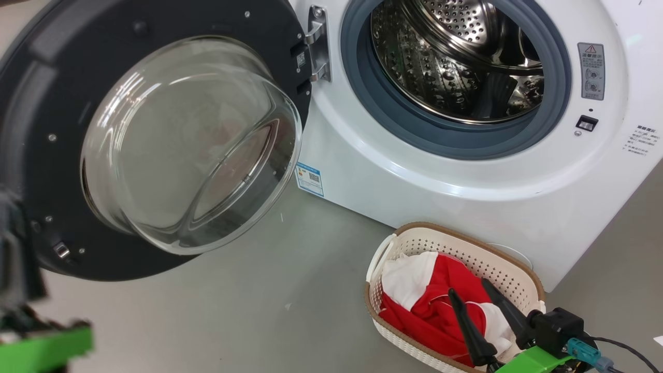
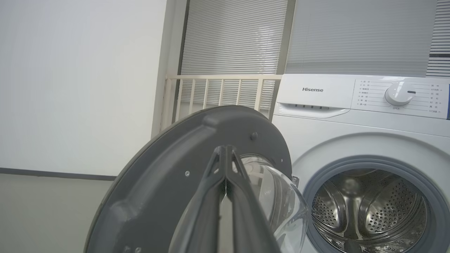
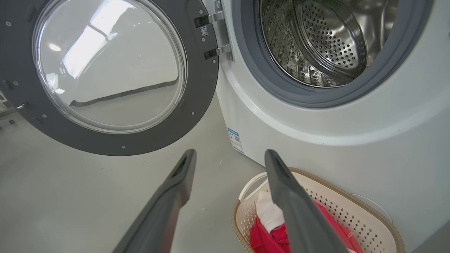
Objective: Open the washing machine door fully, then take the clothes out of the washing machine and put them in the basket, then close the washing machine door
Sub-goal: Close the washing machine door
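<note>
The washing machine door (image 1: 52,77) stands swung open at the left, its glass bowl bulging toward me. Beside it the washing machine (image 1: 466,197) shows a bare steel drum (image 1: 456,62). The red and white clothes (image 1: 430,316) lie in the cream basket (image 1: 440,228) on the floor in front of the machine. Just above them hovers my right gripper (image 1: 470,287), open with nothing between its fingers; in the right wrist view my right gripper (image 3: 230,154) spreads over the basket (image 3: 369,218). My left gripper (image 2: 225,151) is shut on nothing, close before the door's inner face (image 2: 158,182).
Grey floor (image 1: 259,311) stretches between door and basket. A blurred piece of my left arm with a green part (image 1: 46,347) sits at the lower left, below the door. A white wall (image 2: 70,88) and a cream railing (image 2: 218,91) stand behind the machine.
</note>
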